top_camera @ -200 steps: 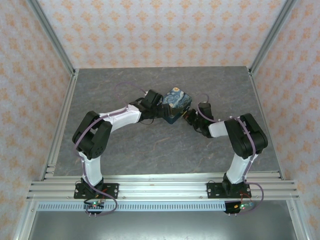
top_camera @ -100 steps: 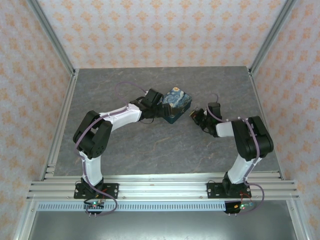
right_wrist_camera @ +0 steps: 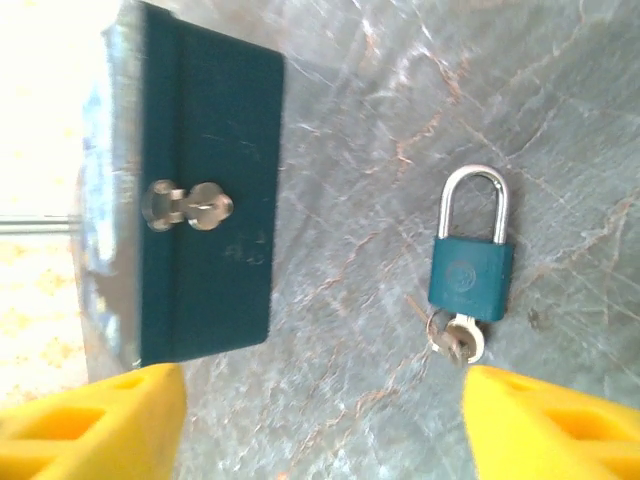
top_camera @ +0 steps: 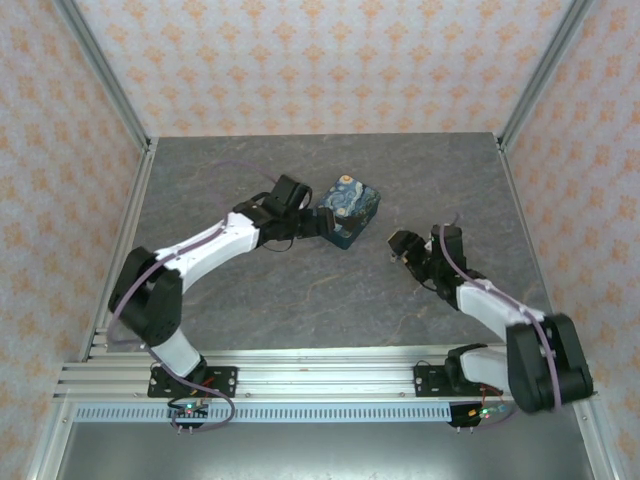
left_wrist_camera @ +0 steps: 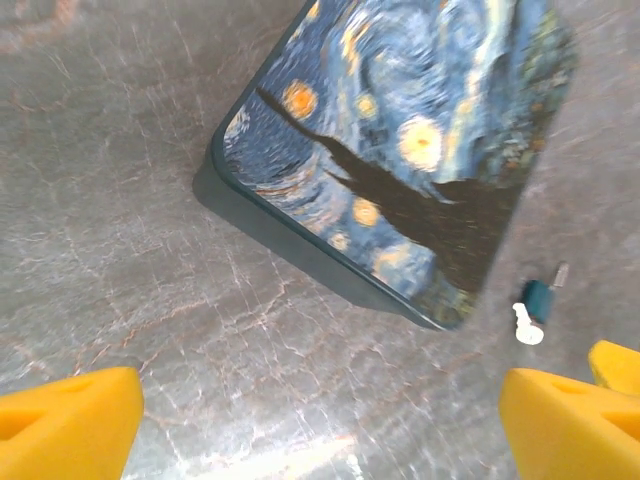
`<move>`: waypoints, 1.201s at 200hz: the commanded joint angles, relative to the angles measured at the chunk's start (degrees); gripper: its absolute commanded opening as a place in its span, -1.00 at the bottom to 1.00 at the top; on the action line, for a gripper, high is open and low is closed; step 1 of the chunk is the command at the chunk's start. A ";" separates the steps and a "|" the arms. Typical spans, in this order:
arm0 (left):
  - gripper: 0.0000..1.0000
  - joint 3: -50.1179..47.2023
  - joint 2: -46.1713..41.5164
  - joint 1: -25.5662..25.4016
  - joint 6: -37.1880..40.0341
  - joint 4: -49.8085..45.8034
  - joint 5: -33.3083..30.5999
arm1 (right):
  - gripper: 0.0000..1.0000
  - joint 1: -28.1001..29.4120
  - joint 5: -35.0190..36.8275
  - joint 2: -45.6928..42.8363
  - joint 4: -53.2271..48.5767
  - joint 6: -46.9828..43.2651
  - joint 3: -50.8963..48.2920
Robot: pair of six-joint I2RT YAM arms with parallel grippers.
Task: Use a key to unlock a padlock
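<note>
The padlock (right_wrist_camera: 470, 275) is a small teal block with a silver shackle, lying flat on the table. The key (right_wrist_camera: 458, 338) sticks in its bottom end on a small ring. In the left wrist view the padlock (left_wrist_camera: 537, 297) lies just off a corner of a starry-night box (left_wrist_camera: 400, 140). My right gripper (right_wrist_camera: 320, 430) is open, back from both, with the padlock ahead to the right and the box's dark teal clasp side (right_wrist_camera: 205, 200) ahead to the left. My left gripper (left_wrist_camera: 320, 425) is open just short of the box (top_camera: 352, 207), holding nothing.
The grey marbled table (top_camera: 300, 290) is bounded by patterned walls and metal frame posts (top_camera: 105, 75). A silver clasp (right_wrist_camera: 187, 207) sits on the box's side. The arms' bases stand on the rail (top_camera: 320, 375) at the near edge.
My right gripper has drawn back from the box toward the near right, its arm now stretched low. My left arm has straightened and its gripper sits slightly back from the box.
</note>
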 commanded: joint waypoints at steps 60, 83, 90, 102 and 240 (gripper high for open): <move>1.00 -7.72 -23.19 5.47 5.81 -7.21 -27.33 | 0.98 -0.50 25.53 -12.63 -29.95 -12.08 15.25; 1.00 -14.42 -28.96 6.63 13.07 0.14 -40.87 | 0.98 -0.58 39.58 -11.09 -27.76 -18.24 17.18; 0.99 -16.83 -30.31 6.87 16.05 3.65 -43.55 | 0.99 -0.59 43.15 -10.55 -25.77 -21.19 16.91; 1.00 -20.59 -31.43 7.78 19.29 9.15 -47.65 | 0.98 -0.90 48.98 -9.35 -21.93 -25.22 15.91; 0.99 -37.85 -18.39 25.98 29.78 47.28 -32.58 | 0.99 -5.77 46.05 18.57 43.59 -47.24 -5.02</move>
